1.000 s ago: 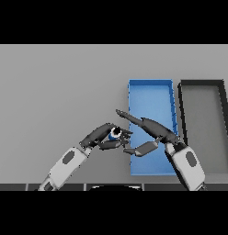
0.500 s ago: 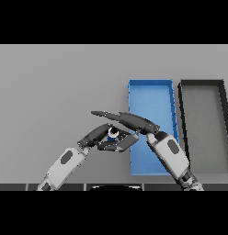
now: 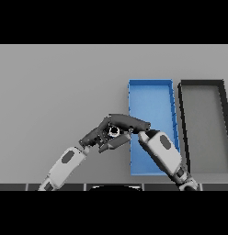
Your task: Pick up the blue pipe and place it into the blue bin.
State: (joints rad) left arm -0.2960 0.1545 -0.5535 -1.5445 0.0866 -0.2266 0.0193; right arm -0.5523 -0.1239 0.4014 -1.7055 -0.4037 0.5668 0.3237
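In the head view, the left hand [image 3: 98, 137] has its fingers curled around the blue pipe [image 3: 113, 131], of which only a small round end shows between the 2 hands, just left of the blue bin's [image 3: 150, 85] left wall. The right hand [image 3: 126, 121] lies directly over the left hand and the pipe with its fingers bent down over them; whether it touches the pipe cannot be told. Right of both hands, beyond the blue bin, stands a black bin [image 3: 202, 83].
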